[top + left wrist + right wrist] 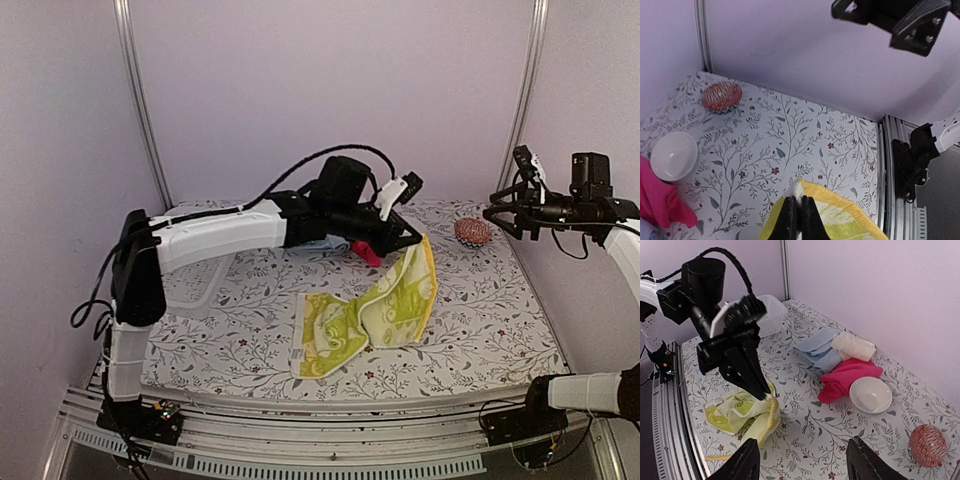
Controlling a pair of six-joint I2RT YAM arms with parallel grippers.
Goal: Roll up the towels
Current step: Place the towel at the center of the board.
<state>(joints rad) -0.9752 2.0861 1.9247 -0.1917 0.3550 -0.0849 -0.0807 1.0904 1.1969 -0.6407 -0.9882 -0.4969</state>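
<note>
The yellow-green towel [365, 318] lies partly on the floral table, and one corner is lifted up. My left gripper [413, 240] is shut on that yellow-edged corner [810, 192], its jaws pressed together on the cloth. In the right wrist view the towel [747, 412] hangs bunched below the left gripper [765, 392]. A hot pink towel [847, 377], a light blue towel [820, 350] and a rolled cream towel [854, 346] lie together at the back. My right gripper [500, 212] hovers high at the right, open and holding nothing, with its fingers [740, 465] partly spread.
A white bowl [871, 395] sits beside the pink towel. A red patterned ball [927, 439] rests near the back right corner. A white plastic basket [767, 315] stands at the left, under the left arm. Metal rails [890, 190] edge the table.
</note>
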